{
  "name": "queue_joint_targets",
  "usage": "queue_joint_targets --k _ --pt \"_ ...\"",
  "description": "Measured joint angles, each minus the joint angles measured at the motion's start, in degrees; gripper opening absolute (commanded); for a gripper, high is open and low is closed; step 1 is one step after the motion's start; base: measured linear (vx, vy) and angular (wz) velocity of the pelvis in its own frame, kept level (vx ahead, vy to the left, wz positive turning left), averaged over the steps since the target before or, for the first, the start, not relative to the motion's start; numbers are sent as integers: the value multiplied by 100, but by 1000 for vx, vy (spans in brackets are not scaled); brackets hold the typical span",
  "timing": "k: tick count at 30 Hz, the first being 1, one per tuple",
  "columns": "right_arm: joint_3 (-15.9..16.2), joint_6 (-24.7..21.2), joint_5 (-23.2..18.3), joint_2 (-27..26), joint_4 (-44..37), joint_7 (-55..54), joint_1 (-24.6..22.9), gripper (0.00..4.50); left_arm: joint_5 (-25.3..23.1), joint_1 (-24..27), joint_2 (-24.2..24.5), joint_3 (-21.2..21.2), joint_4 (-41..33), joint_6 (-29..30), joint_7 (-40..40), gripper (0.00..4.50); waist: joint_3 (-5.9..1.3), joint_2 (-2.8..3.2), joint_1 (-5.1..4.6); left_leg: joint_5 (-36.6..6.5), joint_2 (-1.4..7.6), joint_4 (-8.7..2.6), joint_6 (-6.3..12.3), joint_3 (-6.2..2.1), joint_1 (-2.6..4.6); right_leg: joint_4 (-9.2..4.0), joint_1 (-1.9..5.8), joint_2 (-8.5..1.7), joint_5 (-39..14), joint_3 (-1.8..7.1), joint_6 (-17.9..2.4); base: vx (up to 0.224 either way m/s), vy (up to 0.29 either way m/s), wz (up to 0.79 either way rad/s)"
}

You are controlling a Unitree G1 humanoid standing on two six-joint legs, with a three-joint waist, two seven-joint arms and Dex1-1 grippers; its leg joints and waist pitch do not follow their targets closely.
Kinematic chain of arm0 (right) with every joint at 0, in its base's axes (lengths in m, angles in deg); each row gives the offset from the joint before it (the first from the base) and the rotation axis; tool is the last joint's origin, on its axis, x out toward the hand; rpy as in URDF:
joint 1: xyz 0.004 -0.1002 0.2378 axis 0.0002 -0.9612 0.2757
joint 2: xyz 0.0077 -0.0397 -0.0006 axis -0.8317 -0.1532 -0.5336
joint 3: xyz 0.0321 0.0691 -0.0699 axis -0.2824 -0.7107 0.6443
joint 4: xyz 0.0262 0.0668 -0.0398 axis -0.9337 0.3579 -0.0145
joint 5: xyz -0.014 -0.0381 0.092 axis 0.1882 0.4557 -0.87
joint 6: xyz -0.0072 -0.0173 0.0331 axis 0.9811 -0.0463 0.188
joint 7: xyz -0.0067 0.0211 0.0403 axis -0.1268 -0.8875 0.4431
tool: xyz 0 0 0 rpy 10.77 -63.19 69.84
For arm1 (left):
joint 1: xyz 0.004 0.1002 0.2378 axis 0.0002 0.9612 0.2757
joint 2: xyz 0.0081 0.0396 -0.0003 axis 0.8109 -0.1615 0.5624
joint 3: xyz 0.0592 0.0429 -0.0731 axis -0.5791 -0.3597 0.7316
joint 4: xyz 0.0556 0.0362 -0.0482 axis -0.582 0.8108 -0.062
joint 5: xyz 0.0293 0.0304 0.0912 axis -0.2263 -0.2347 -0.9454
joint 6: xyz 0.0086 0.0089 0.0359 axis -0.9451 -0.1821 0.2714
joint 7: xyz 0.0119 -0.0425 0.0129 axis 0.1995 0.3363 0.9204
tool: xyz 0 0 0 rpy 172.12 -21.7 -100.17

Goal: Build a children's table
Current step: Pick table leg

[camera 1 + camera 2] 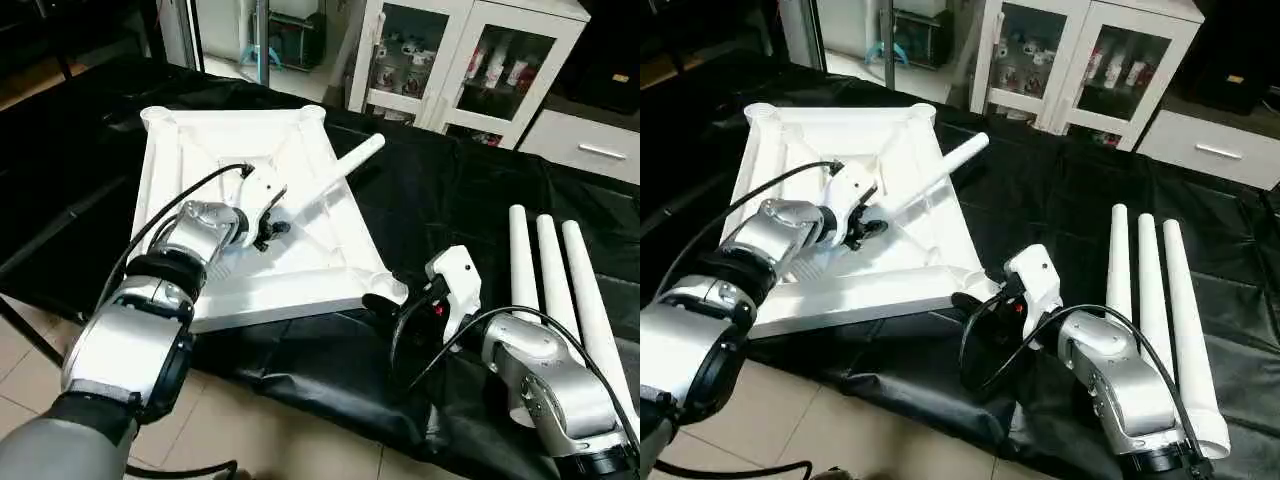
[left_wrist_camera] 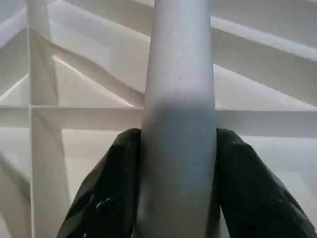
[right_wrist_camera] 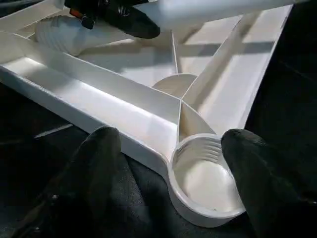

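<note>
The white tabletop (image 1: 250, 210) lies upside down, ribs up, on the black-covered bench (image 1: 450, 190), toward the bench's left side, its near edge close to the bench's front edge. The left claw (image 1: 272, 228) hangs over the middle of the tabletop and is closed on 1 white leg (image 1: 335, 180); its black fingers (image 2: 106, 188) press both sides of the tube. The leg slants up from the claw toward the tabletop's far right side. The right claw (image 1: 985, 300) sits at the tabletop's near right corner, jaws spread wide on either side of the round corner socket (image 3: 203, 173), holding nothing. 3 more legs (image 1: 1160, 300) lie side by side on the bench near its right edge, beyond the right forearm.
</note>
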Motion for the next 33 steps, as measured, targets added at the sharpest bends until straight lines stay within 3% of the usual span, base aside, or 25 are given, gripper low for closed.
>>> queue_joint_targets --k 1,4,7,8,11,14,20,24,28,33 --pt "-51 1 -34 -60 21 -59 39 356 16 5 1 33 -7 -23 -6 197 0 0 -2 0 0 0 0 0 0 1 0 0 0 0 0 0 0 0" --pt "-612 -6 -434 -484 128 -365 426 356 403 -5 -69 450 -212 -130 6 196 18 8 -13 -2 0 4 -9 0 -3 8 -4 -2 5 0 -7 0 0 0" --pt "-1259 -212 -1326 -767 45 -433 844 383 995 -94 -166 949 -670 -137 159 195 20 5 11 1 0 4 -4 1 -3 9 -4 -2 4 -2 -7 0 0 0" --pt "-1504 -380 -1812 -875 25 -422 999 383 1268 -130 -183 1157 -969 -34 309 195 20 5 15 3 0 3 2 2 -4 9 -5 -2 4 -2 -8 0 0 0" --pt "-1822 -616 -2521 -964 35 -416 1278 412 1783 -211 -267 1423 -1693 347 643 195 21 7 54 10 0 3 18 12 -1 10 -7 -4 4 -1 -8 0 0 0" --pt "-1997 -766 -2870 -1039 178 -417 1624 434 2222 -75 -419 1486 -2406 915 1007 195 21 7 64 9 1 3 15 17 2 14 -7 -5 4 1 -9 0 0 0" --pt "-2213 -1221 -3346 -1100 552 -418 2102 450 3572 892 -898 1371 -4454 2505 1541 195 31 0 71 4 3 3 -2 23 -1 20 -11 -7 4 0 -9 0 0 0" --pt "-2189 -1449 -3532 -1001 545 -350 2137 450 3886 905 -1150 1677 -4726 2618 1111 195 37 -11 72 4 3 7 -4 22 -1 20 -9 -7 5 1 -9 0 0 0" --pt "-2020 -1769 -3607 -742 397 -59 1841 450 3951 937 -1185 2062 -4829 2573 741 195 49 -36 67 7 5 6 -2 19 -4 18 -10 -5 5 0 -8 0 0 0" --pt "-1795 -2170 -3655 -574 351 136 1648 450 4520 1017 -1257 2274 -5601 3023 492 195 56 -45 75 18 4 8 19 19 -19 12 -17 -5 5 -1 -8 0 0 0"
